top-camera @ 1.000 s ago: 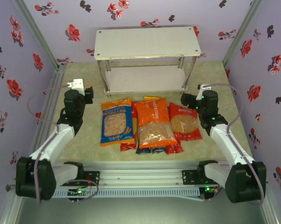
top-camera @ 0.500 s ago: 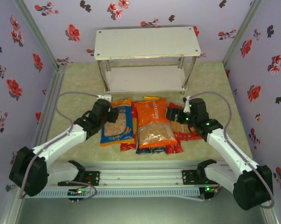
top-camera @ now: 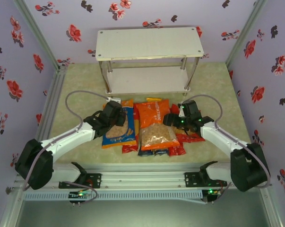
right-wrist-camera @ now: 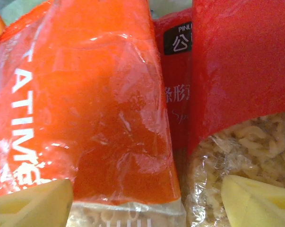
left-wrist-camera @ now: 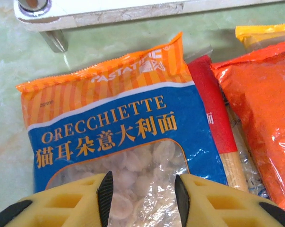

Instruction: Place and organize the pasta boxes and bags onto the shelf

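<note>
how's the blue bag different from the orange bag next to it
The blue bag has a blue face under an orange striped top; the orange bag is orange all over. The blue bag lies leftmost; the orange bag lies in the middle, over narrow packs. Both are flat bags with clear windows of tan pasta.

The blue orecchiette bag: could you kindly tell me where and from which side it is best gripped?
The blue orecchiette bag lies flat, its right edge against a red spaghetti pack, bare table along its left; so probably pinch the left edge, coming from above and left.
</note>
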`<state>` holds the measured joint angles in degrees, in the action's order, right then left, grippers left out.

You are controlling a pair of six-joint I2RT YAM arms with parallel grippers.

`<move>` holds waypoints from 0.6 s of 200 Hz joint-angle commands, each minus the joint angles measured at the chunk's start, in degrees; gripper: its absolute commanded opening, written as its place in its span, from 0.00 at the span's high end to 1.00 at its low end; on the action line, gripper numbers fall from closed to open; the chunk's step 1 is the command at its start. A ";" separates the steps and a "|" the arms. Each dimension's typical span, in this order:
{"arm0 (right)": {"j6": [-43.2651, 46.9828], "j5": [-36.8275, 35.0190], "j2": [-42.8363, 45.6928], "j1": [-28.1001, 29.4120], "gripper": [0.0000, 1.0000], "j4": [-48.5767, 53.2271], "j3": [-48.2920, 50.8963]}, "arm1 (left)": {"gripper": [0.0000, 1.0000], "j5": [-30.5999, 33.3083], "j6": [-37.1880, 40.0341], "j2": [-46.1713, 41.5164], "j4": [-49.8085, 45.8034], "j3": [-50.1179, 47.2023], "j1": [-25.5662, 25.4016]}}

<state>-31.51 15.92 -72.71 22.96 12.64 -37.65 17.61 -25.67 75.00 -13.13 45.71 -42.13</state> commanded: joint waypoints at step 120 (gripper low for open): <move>-0.49 4.12 -0.40 2.84 0.14 -0.42 -3.18 | 0.53 -0.86 -3.09 7.74 1.71 3.58 -4.27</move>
<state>-32.10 17.93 -74.59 24.82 11.00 -38.68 15.86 -28.21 81.25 -11.57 47.07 -45.95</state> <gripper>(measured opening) 0.854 0.461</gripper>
